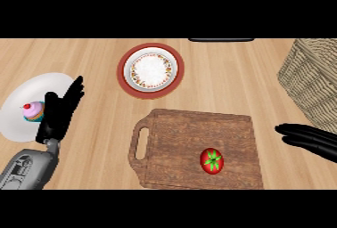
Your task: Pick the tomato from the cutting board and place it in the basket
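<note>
A red tomato (212, 160) with a green stem lies on the brown wooden cutting board (191, 133), near its lower right part. The wicker basket (310, 82) stands at the right edge, only partly in view. My right hand (308, 139) comes in from the right edge, fingers straight and pointing left, just right of the board and apart from the tomato. At the left my left hand (60, 112) rests open with fingers up, far from the board.
A white plate (20, 104) with a cupcake (33, 111) sits at the far left beside my left hand. A red-rimmed plate with a white centre (151, 69) lies behind the board. A dark object (220, 40) shows at the top edge.
</note>
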You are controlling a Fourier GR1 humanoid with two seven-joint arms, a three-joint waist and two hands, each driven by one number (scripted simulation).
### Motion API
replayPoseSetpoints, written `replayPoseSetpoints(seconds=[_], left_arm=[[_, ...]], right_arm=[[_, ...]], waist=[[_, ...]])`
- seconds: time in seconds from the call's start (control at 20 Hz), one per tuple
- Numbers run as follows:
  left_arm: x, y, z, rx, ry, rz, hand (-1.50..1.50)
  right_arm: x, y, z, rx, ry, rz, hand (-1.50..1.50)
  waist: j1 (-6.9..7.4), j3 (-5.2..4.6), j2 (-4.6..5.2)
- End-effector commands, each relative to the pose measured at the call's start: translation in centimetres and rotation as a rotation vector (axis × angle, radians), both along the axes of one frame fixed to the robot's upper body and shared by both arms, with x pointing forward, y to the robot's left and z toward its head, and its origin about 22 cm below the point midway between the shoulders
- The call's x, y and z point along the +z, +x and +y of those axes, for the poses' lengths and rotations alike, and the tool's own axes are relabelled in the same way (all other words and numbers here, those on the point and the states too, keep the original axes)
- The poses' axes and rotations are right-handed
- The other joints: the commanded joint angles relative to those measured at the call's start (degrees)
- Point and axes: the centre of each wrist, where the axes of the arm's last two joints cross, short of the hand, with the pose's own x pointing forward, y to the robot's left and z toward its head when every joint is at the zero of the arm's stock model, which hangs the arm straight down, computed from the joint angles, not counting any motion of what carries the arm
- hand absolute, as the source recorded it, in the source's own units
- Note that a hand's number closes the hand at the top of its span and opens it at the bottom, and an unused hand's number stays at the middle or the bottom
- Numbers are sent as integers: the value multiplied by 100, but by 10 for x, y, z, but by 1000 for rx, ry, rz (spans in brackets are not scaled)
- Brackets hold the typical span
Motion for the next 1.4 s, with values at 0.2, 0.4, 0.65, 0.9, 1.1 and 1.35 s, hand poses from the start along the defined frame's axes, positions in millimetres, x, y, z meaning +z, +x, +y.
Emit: replayPoseSetpoints(seconds=[0.2, 0.4, 0.65, 0.9, 1.1, 1.35], left_arm=[[-12, 8, 2, 13, -1, 1, 0], [-7, -1, 5, 10, 15, -3, 0], [1, 2, -7, -7, -4, -13, 0], [8, -9, 6, -15, 5, 2, 0], [-13, -9, -13, -29, -11, -13, 0], [-11, -20, -2, -1, -6, 5, 0]], right_arm=[[-29, -12, 7, -106, 47, -53, -150], [-31, -5, 14, -141, 41, -63, -150], [-49, 10, 27, -127, 48, -23, -150], [-68, 20, 51, -95, 32, 0, -150], [-108, 5, 85, -106, 38, -23, -150], [-104, 18, 66, -100, 45, -20, -150]], waist=[[4, 3, 5], [39, 3, 4], [56, 4, 6], [67, 4, 4], [47, 4, 5], [56, 4, 3]])
